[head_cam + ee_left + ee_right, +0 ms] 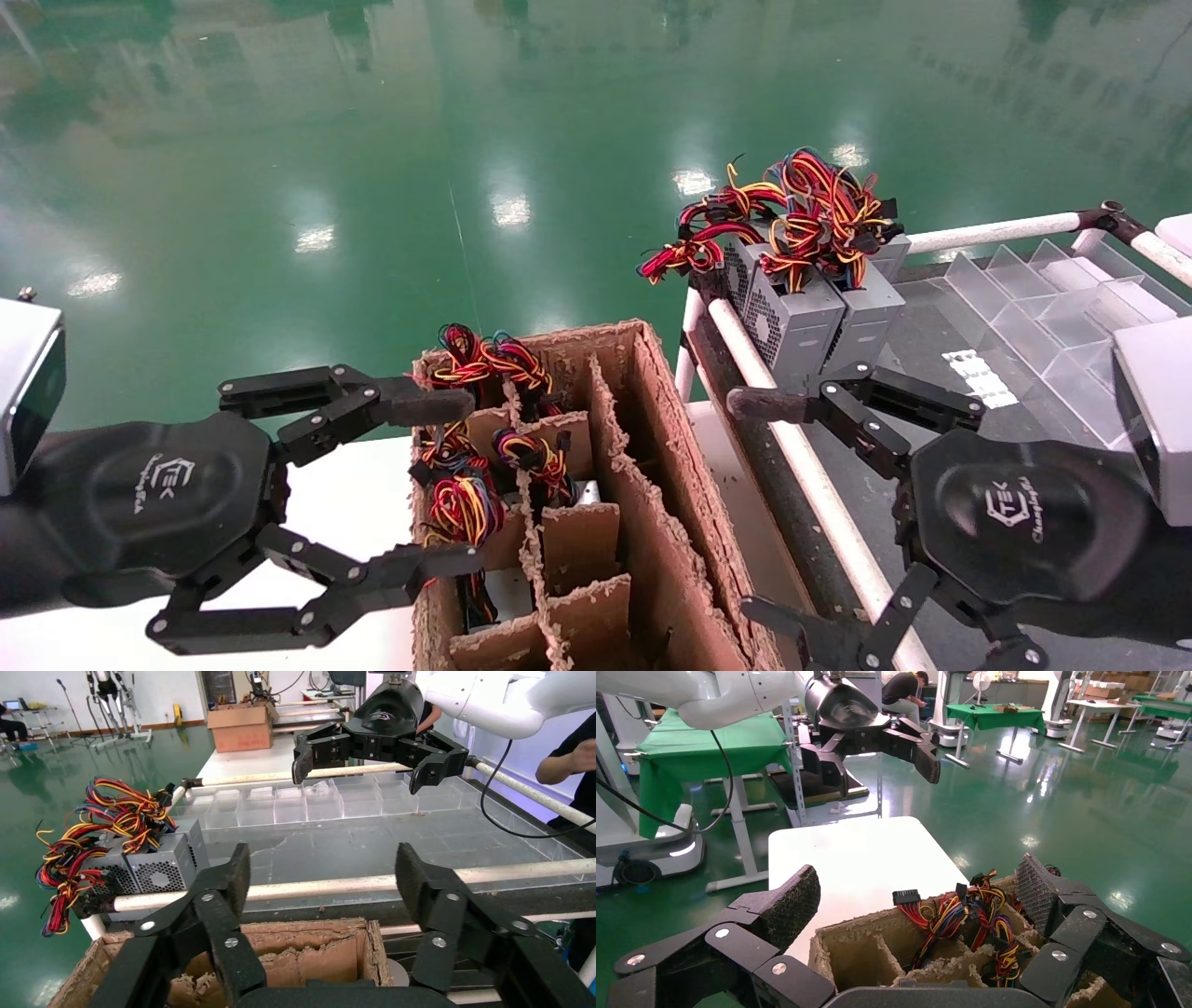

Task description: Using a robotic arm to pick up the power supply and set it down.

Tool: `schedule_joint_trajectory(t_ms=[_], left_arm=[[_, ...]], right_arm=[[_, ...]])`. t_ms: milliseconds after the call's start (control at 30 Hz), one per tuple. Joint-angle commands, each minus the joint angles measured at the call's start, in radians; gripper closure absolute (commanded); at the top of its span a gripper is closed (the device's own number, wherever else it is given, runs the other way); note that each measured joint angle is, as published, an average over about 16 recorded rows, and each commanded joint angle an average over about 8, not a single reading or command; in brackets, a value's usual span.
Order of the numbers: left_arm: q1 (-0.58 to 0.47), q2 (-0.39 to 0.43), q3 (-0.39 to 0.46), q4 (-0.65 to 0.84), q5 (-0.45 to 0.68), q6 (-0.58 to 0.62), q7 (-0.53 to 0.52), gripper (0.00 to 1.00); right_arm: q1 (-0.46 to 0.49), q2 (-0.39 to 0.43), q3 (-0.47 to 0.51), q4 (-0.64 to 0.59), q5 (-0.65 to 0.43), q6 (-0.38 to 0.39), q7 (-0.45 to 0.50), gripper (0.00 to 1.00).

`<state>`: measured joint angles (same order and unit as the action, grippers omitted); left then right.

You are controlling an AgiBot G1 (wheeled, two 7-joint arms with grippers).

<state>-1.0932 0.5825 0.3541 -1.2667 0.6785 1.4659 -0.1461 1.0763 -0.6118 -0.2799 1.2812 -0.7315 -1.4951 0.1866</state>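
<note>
Several grey power supplies point(808, 321) with honeycomb grilles and red, yellow and black wire bunches stand together at the near corner of a dark work surface point(941, 326); the left wrist view shows them too point(153, 869). More wire bunches point(464, 499) stick out of a partitioned cardboard box point(663, 485), also seen in the right wrist view point(961, 917). My left gripper point(456, 483) hovers open over the box's left edge, holding nothing point(325, 874). My right gripper point(759, 508) hangs open and empty over the white rail between box and work surface point(917, 892).
A white rail point(810, 475) edges the dark surface beside the box. Clear plastic divider trays point(1052, 289) lie at the far right of that surface. The box stands on a white table point(354, 475), with shiny green floor beyond it.
</note>
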Motion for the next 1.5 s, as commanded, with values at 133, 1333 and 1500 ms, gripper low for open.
schedule_joint_trajectory(t_ms=[133, 1333, 1500], left_arm=[[0.0, 0.0, 0.0, 0.0, 0.0, 0.0, 0.0, 1.0], [0.0, 0.0, 0.0, 0.0, 0.0, 0.0, 0.0, 0.0], [0.0, 0.0, 0.0, 0.0, 0.0, 0.0, 0.0, 0.0]], right_arm=[[0.0, 0.0, 0.0, 0.0, 0.0, 0.0, 0.0, 0.0], [0.0, 0.0, 0.0, 0.0, 0.0, 0.0, 0.0, 0.0], [0.0, -0.003, -0.002, -0.001, -0.005, 0.005, 0.002, 0.0]])
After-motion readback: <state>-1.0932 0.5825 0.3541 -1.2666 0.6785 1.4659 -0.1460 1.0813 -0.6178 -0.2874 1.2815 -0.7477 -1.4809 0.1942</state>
